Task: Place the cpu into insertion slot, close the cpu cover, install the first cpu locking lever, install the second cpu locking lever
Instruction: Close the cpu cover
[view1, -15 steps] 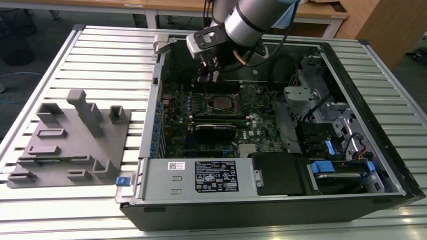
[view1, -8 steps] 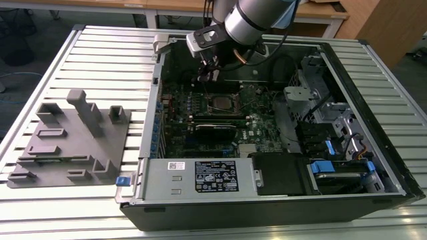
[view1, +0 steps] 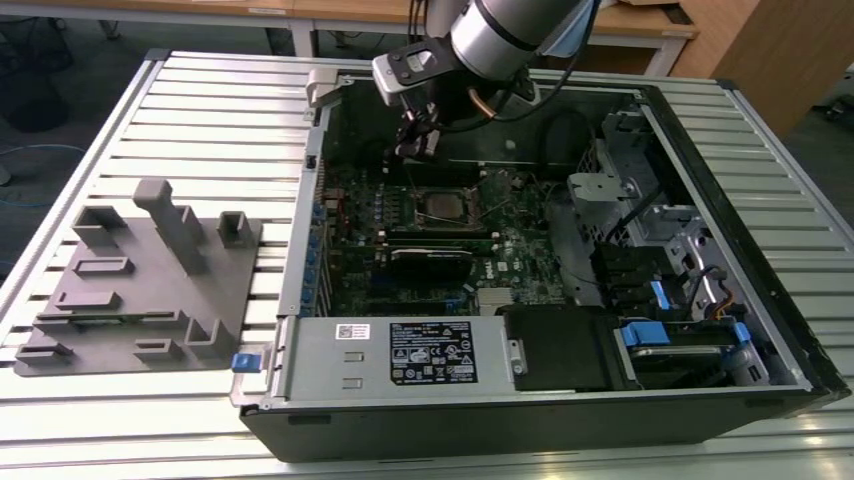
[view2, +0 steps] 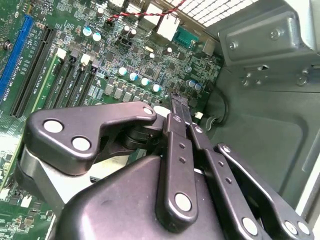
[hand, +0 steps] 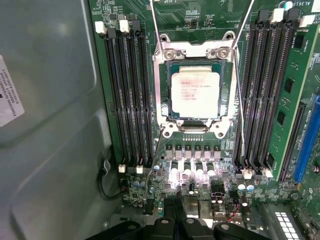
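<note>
- The gripper (view1: 416, 150) hangs inside the open computer case (view1: 747, 190), over the green motherboard (view1: 400, 230).
- Its jaws are closed. In the second wrist view the two black fingers (view2: 172, 130) lie side by side with their tips together, and nothing shows between them.
- The cpu (hand: 195, 92) lies flat in the insertion slot (hand: 226, 90). A thin dark edge of the slot shows all the way round it.
- The cpu cover (hand: 161, 85) is the silver frame around the slot. It is not clear if it is pressed fully down.
- One wire lever (hand: 239, 95) runs along one side of the frame. The other wire lever (hand: 154, 22) sticks out past a corner of it.
- Long black memory slots (hand: 127, 95) sit just beside the frame on two sides, so there is little room there.
- A row of small square parts (hand: 192, 152) lies between the gripper's tips and the slot. The gripper is near the slot but not touching it.
- The grey case wall (hand: 45, 125) stands close to one bank of memory slots and makes a tight edge.
- The case is open on top, so there is free room above the board.
- On the exterior view's left, a grey tray (view1: 134, 270) lies on the slatted table (view1: 200, 100), near the side of the case.
</note>
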